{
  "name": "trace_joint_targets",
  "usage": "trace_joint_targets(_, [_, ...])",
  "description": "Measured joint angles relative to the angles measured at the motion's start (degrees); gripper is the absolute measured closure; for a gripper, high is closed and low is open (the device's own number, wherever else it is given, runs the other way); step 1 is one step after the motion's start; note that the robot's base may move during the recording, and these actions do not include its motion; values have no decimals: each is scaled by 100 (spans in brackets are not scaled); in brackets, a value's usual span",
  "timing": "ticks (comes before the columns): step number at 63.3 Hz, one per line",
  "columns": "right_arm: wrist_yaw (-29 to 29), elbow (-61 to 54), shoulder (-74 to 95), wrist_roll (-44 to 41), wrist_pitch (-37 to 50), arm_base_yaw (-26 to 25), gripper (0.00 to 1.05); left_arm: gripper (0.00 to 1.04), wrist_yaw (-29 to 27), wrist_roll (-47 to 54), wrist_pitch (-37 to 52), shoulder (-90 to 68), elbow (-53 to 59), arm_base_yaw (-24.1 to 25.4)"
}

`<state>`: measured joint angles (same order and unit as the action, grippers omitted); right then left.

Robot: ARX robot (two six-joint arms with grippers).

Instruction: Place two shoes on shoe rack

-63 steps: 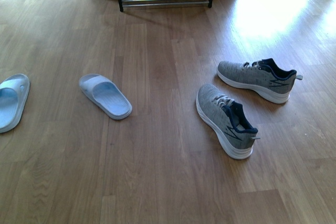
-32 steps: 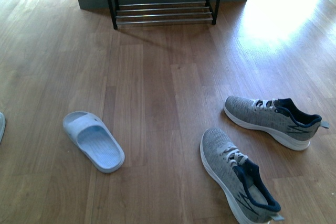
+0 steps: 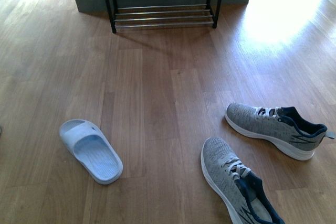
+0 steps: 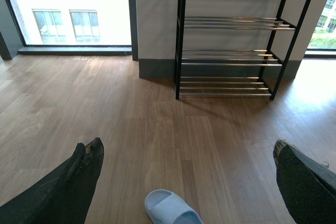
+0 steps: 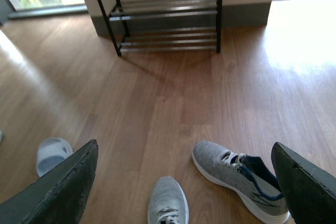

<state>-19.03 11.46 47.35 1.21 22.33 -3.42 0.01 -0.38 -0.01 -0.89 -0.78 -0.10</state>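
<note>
No shoe is on the rack (image 3: 163,23) yet; every tier in view is bare. One sneaker (image 3: 273,128) and its mate (image 3: 236,182) lie on the floor (image 3: 157,87) at right, with a slide (image 3: 90,150) at left, all well short of it. The left gripper (image 4: 186,148) and right gripper (image 5: 185,149) are spread wide, holding nothing.

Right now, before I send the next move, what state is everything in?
shoe rack: upright by the wall, tiers bare.
slide: on the floor, sole down, untouched.
near sneaker: on the floor, upright, untouched.
far sneaker: on the floor, upright, untouched.
left gripper: open, holding nothing.
right gripper: open, holding nothing.
</note>
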Motion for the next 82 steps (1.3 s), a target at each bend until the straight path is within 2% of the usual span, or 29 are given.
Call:
trace_joint_targets(6, [170,675,2076,-520,713,129,9,9,0,0,0,0,0,0])
trace_joint_targets(13, [463,1467,4098,-1143,1078,280,9,9,0,2,0,0,0,0])
trace_joint_targets(26, [966,2916,6957,-2378,1005,428,9,9,0,0,0,0,0,0])
trace_joint_targets(38, [1362,4072,8826,-3233,925,428,9,9,0,2,0,0,0,0])
trace_joint_targets(58, [1921,5810,10408,-3366,826,136,9,9,0,0,0,0,0,0])
trace_joint_targets(82, [1665,6376,11020,-3025,308,-26,9,9,0,0,0,0,0,0])
